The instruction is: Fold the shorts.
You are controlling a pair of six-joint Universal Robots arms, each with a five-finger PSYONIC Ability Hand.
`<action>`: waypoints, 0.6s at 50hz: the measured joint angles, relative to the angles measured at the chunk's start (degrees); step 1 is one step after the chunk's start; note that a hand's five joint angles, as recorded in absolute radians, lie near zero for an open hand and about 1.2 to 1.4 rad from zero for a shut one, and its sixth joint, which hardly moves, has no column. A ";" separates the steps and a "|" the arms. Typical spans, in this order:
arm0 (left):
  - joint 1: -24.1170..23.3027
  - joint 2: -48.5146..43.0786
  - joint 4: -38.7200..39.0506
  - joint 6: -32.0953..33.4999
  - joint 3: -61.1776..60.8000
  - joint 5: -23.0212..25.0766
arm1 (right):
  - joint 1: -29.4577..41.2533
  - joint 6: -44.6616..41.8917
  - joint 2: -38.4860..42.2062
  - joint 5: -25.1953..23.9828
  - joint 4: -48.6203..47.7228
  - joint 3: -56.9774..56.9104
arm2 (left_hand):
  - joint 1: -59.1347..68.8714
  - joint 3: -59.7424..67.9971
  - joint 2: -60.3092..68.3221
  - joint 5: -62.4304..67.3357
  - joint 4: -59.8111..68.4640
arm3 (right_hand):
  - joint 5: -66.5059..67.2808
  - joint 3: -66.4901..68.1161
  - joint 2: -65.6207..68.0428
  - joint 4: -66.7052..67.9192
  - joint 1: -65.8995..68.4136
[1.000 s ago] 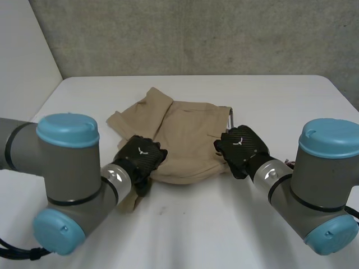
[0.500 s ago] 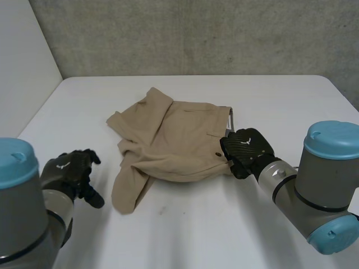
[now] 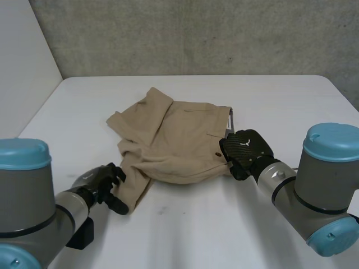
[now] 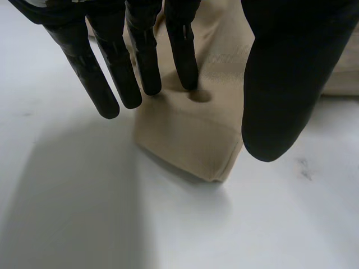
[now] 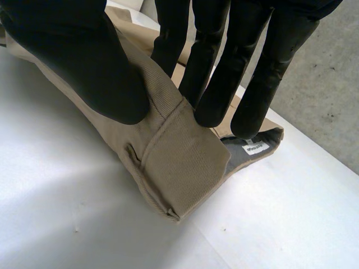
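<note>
- Left hand (image 3: 101, 181): black, matte, hard-shelled, at the near left end of the shorts (image 3: 179, 140). In its wrist view the fingers (image 4: 120, 73) are straight and spread. Two tips press into the cloth and leave a small dent, while the others are off its edge, above the table. The thumb is held apart over the other side of the leg. Nothing is gripped and the hand is released.
- Leg hem (image 4: 193, 148): a squared-off end with a stitched edge, lying flat on the table at the left hand's fingertips.
- Shorts: one pair, beige cotton twill with a fine diagonal weave. They lie rumpled on the middle of the white table (image 3: 224, 224), one leg folded over the body, with soft ridges along the near edge.
- Button (image 3: 217, 153): one, small, dark and round, on the shorts beside the right hand.
- Waistband (image 5: 174, 168): thick, doubled, with a grey lining. One white label (image 5: 254, 148) is on the lining.
- Right hand (image 3: 245, 150): black, same build, at the shorts' right edge. Its thumb (image 5: 84, 61) and fingers pinch the waistband corner between them.
- Wall (image 3: 196, 33): rough grey concrete beyond the shorts.
</note>
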 measured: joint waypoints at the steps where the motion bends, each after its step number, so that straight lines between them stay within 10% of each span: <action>1: -0.44 -0.80 0.09 0.03 0.50 -0.14 | 0.00 -0.04 0.01 0.00 -0.11 0.00 | -0.03 -0.13 -0.22 -0.24 -0.26 | 0.00 0.00 0.00 0.00 0.00; 25: -6.77 -12.15 4.41 0.23 10.43 -8.07 | 0.14 -0.41 0.28 0.00 -0.67 0.35 | 0.99 0.70 0.95 1.41 1.23 | 0.00 0.00 -0.01 0.00 0.00; 30: -7.38 -13.33 5.48 1.40 11.33 -11.23 | 0.07 -0.46 0.42 -0.01 -0.68 0.22 | 25.07 22.98 23.17 23.15 23.60 | 0.00 0.00 0.00 0.00 0.00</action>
